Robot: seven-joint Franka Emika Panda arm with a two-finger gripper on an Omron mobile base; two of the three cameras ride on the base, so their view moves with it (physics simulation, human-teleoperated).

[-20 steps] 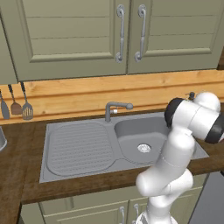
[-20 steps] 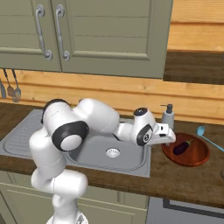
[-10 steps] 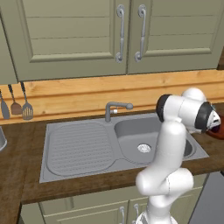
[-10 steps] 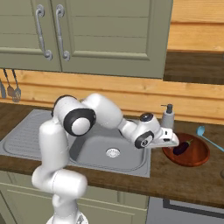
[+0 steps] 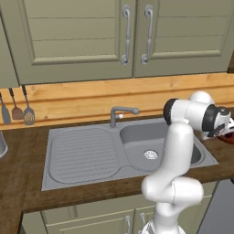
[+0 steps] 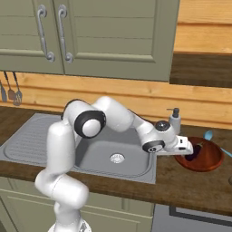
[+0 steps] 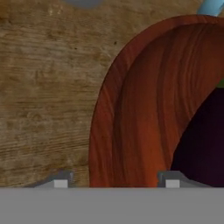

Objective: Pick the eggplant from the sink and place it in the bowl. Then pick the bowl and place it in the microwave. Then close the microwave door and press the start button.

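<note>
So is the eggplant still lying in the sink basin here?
No, the eggplant lies inside the bowl on the counter, right of the sink.

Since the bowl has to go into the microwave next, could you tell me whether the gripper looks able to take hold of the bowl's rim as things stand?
Probably yes. The gripper is at the near edge of the bowl, its fingertips either side of the rim, and the eggplant lies farther inside, away from that edge.

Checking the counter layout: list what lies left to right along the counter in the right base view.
Hanging metal utensils → grey steel sink → white soap dispenser → glossy reddish-brown bowl holding the dark purple eggplant.
</note>
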